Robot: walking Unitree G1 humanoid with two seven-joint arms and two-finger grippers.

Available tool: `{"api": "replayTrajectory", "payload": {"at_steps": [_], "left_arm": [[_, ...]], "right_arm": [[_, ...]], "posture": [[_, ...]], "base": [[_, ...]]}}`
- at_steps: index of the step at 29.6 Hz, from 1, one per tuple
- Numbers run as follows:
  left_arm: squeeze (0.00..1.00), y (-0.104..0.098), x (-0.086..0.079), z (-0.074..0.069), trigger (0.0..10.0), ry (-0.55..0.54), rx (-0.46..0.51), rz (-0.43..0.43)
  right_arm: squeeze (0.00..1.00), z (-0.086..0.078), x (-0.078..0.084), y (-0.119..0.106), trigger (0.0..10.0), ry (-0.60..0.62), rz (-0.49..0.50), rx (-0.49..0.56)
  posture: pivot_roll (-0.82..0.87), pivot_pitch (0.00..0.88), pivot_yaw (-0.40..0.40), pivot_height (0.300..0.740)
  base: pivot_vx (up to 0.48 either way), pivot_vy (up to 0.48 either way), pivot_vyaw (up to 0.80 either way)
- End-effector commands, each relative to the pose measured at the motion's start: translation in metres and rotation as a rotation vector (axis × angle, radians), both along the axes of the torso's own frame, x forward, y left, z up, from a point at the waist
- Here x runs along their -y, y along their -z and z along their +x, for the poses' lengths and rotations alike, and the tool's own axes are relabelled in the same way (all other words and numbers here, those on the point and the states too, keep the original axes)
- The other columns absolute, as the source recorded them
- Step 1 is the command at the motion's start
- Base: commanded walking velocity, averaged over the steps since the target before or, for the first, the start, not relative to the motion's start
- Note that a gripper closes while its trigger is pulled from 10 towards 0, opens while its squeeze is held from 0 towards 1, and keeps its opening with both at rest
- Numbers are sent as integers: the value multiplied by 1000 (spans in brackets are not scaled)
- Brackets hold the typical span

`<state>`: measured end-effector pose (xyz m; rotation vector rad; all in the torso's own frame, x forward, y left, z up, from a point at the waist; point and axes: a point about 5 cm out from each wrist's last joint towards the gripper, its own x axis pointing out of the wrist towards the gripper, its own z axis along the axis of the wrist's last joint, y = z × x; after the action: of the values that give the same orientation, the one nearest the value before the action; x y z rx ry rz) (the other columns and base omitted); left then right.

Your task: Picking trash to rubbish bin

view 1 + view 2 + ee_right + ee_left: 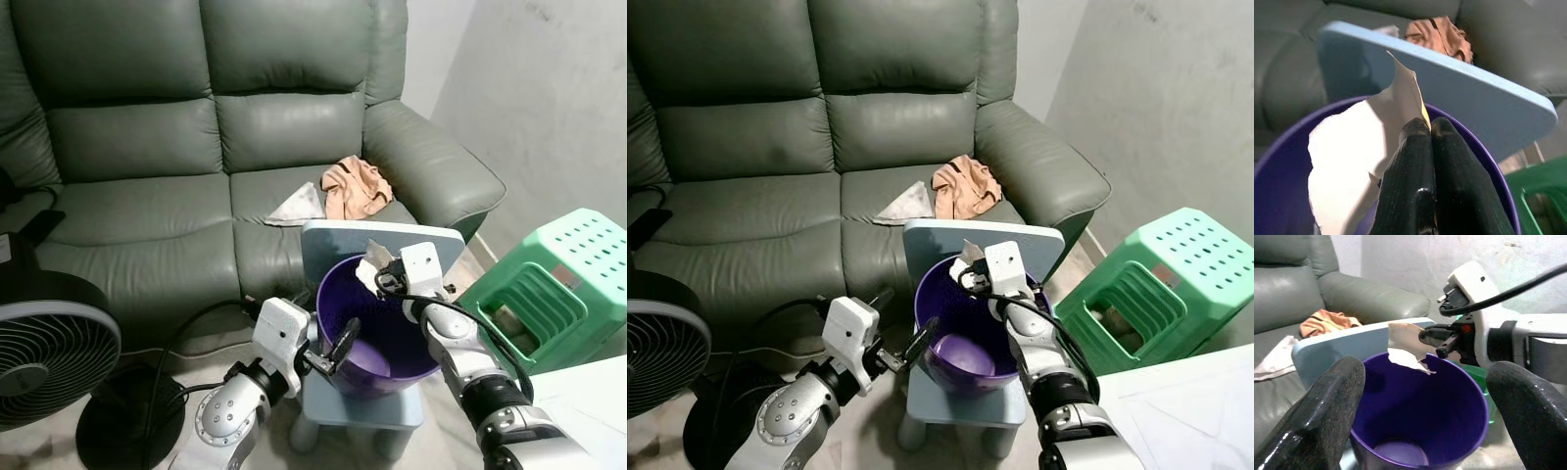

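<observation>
A purple bin (390, 377) stands on a small light blue chair (338, 245) in front of the sofa. My right gripper (374, 277) is shut on a torn piece of white paper (1404, 350), which it holds over the bin's far rim, just in front of the chair's backrest. In the right wrist view the paper (1352, 152) hangs from the shut fingertips (1418, 128) above the bin's inside. My left gripper (903, 318) is open at the bin's near left side, both fingers clear of the rim. The bin's bottom looks bare.
An orange cloth (355, 186) and a pale crumpled sheet (297, 208) lie on the green sofa (147, 137) behind. A green plastic stool (554, 294) stands to the right, a black fan (49, 352) with its cable to the left, a white tabletop corner (588, 392) near right.
</observation>
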<state>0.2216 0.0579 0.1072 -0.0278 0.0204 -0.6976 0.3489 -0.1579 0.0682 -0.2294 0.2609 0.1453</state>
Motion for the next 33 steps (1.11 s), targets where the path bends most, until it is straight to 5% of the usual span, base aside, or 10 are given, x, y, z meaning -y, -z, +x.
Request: {"api": "replayTrajectory", "payload": {"at_steps": [1,11,12,13,14,33], "left_arm": [[0,-3,2,-3,10000,18,8,11],[0,-4,3,-6,10000,24,1,9],[0,-4,3,-6,10000,23,1,10],[0,-4,3,-6,10000,23,0,10],[0,-4,3,-6,10000,22,0,9],[0,-6,4,-5,10000,26,5,10]], "right_arm": [[0,2,7,-2,10000,30,1,8],[0,1,11,3,10000,110,5,-8],[243,1,11,3,10000,111,11,-9],[714,1,12,3,10000,116,10,-5],[1000,2,13,2,10000,124,-2,-2],[1000,3,13,1,10000,124,23,2]], "posture": [[-4,153,-81,740],[-2,160,-81,740],[-2,159,-81,740],[-2,160,-81,740],[-2,159,-81,740],[5,157,-83,740]], "base": [[0,0,0],[0,0,0],[0,0,0],[0,0,0],[0,0,0],[0,0,0]]}}
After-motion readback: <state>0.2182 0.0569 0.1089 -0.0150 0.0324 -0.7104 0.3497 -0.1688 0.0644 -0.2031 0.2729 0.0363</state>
